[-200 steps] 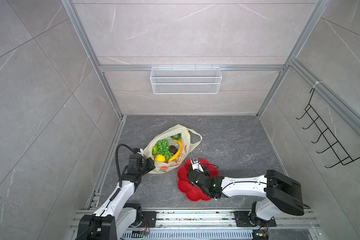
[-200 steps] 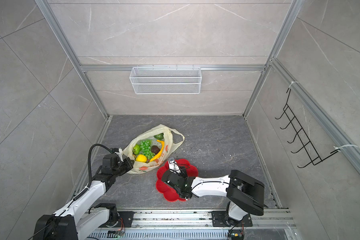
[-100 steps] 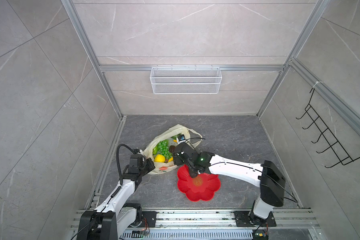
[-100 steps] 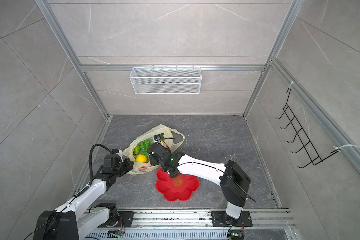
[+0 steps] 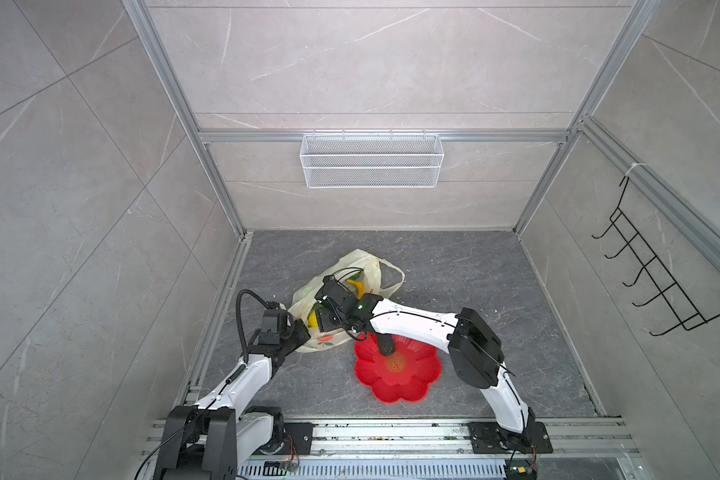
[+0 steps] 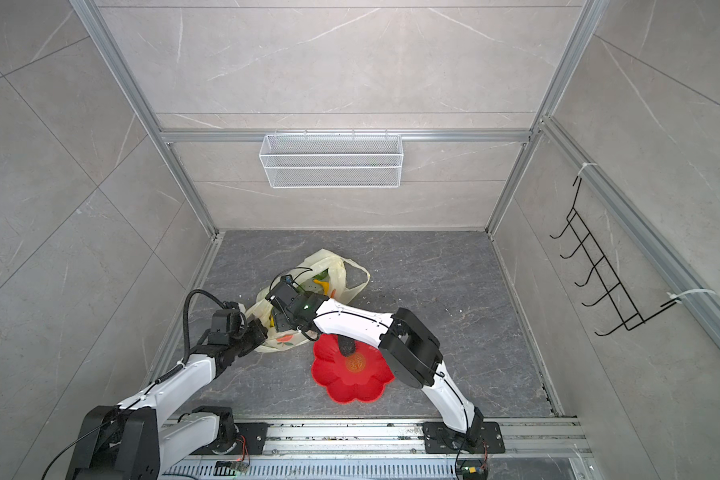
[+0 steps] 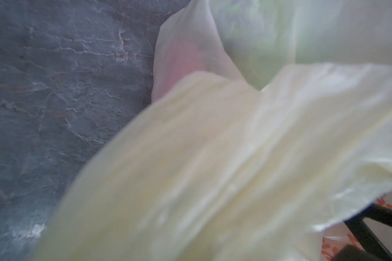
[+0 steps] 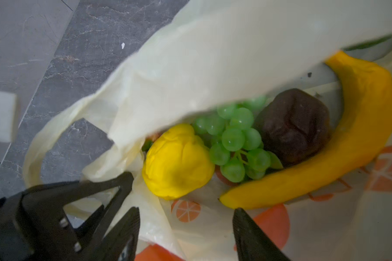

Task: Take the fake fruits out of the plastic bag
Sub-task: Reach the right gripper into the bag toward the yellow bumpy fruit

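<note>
The plastic bag (image 5: 352, 266) (image 6: 329, 266) lies open on the dark floor. In the right wrist view its mouth shows a yellow lemon (image 8: 178, 162), a green grape bunch (image 8: 235, 140), a dark-brown piece (image 8: 294, 124) and a yellow banana (image 8: 349, 158). My right gripper (image 8: 186, 211) (image 5: 325, 320) hangs open just above the bag's mouth, nothing between its fingers. My left gripper (image 5: 298, 332) (image 6: 258, 332) is shut on the bag's near edge; the bag (image 7: 235, 158) hides its jaws in its own wrist view. A dark avocado (image 5: 385, 345) (image 6: 347, 346) lies on the red plate (image 5: 395, 382).
The red flower-shaped plate (image 6: 354, 386) sits on the floor just right of the bag, partly under my right arm. A white wire basket (image 5: 371, 160) hangs on the back wall and a black hook rack (image 5: 649, 282) on the right wall. Aluminium rails edge the floor.
My right gripper has swung from above the red plate to the bag's mouth, leaving the dark avocado on the plate. The left gripper has kept its hold on the bag.
</note>
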Robot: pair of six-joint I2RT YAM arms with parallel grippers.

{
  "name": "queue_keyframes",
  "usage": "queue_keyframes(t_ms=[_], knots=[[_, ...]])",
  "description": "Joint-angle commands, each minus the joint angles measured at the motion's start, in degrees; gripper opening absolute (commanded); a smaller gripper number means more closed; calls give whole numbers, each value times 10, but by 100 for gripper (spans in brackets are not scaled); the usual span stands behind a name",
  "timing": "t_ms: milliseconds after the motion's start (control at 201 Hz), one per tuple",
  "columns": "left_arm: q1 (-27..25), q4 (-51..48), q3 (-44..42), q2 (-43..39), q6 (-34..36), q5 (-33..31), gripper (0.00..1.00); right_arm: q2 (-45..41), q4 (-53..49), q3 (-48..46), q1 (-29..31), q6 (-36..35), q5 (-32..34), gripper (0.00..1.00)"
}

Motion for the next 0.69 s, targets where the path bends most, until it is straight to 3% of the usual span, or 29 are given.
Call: queue_keyframes(t_ms=[0, 279, 687], knots=[[-2, 33, 0, 16, -18, 26, 0, 37, -40, 49, 3, 27, 1, 69], [-2, 70, -35, 9, -43, 20, 0, 76, -68, 99, 3, 127, 8, 70], [-2, 52, -31, -7, -42, 21, 0, 165, -154, 228, 0, 191, -7, 73]])
